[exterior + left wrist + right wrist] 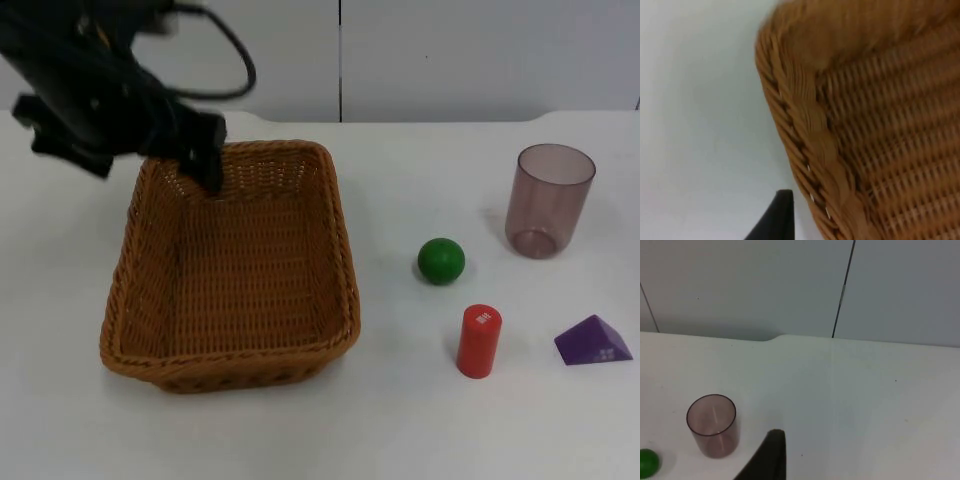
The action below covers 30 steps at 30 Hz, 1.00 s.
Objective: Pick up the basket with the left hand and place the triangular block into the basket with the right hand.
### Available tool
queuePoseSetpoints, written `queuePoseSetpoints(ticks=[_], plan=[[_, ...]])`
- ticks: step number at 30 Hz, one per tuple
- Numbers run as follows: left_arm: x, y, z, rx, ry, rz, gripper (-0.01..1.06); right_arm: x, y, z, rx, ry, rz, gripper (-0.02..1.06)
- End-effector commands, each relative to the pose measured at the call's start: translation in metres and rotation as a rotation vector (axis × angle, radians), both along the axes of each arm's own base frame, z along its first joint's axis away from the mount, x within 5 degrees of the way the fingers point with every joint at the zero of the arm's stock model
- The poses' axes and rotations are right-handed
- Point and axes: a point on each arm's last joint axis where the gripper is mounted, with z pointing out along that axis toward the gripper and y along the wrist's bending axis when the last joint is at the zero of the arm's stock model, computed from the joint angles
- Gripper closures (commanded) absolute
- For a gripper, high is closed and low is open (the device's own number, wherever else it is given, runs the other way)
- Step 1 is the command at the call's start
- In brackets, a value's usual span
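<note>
Left gripper (pixel 205 160) sits at the far rim of the wicker basket (pixel 235 270), one finger inside, one outside; its jaws aren't clamped yet. Basket's on the desk (pixel 400 420). Further right: green ball (pixel 441 260), red cylinder (pixel 479 341), tinted cup (pixel 548 200), then the purple triangular block (pixel 592 341) near the front-right.

The table (pixel 400 400) carries five things in all: one wicker basket (pixel 235 270), one green ball (pixel 441 260), one red cylinder (pixel 479 341), one purple triangular block (pixel 593 341), and one translucent brownish cup (pixel 549 199) standing upright.
</note>
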Motion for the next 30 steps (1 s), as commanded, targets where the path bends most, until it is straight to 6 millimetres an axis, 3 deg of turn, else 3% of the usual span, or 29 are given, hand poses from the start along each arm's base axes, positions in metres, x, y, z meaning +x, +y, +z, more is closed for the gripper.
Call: queuePoseSetpoints(ticks=[1,9,16,30], plan=[[0.003,0.002,-0.016,-0.007,0.047,0.024,0.00,0.000,0.000,0.001,-0.015,0.000,0.009,-0.01],[0.008,0.024,-0.040,-0.091,0.140,0.132,0.00,0.000,0.001,0.002,-0.019,-0.004,0.011,-0.01],[0.006,0.017,-0.048,-0.173,0.199,0.131,0.00,0.000,0.001,0.002,-0.019,-0.006,0.011,0.00],[0.005,0.018,-0.062,-0.158,0.234,0.126,0.03,0.000,0.001,0.002,-0.026,-0.005,0.014,0.00]])
